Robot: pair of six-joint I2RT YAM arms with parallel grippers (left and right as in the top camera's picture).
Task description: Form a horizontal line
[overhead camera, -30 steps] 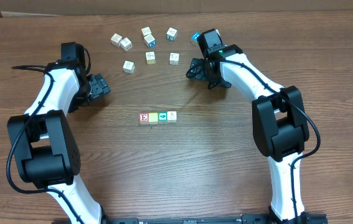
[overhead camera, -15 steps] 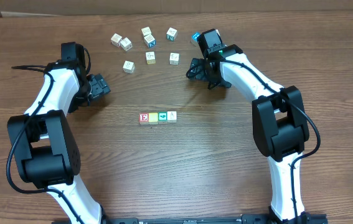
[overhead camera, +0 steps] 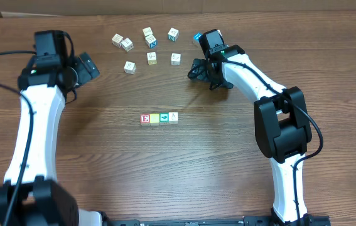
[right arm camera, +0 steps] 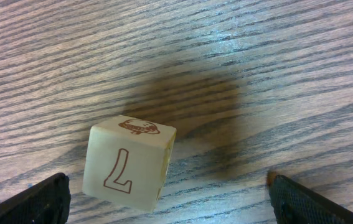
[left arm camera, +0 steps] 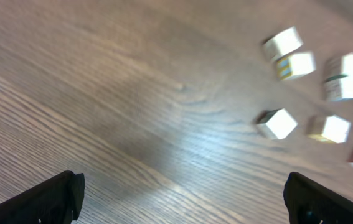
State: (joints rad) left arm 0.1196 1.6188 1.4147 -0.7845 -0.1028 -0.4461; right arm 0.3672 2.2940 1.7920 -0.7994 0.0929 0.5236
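Wooden horizontal line (overhead camera: 159, 118) (axis left-right)

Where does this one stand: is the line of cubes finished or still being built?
Looks done: four cubes, red, yellow, green and white, sit side by side in a straight row mid-table. In hand: nothing. The left gripper and right gripper are both open and empty, away from the row, the right one near a cube marked L. Left: probably nothing, unless the loose cubes farther back should join.
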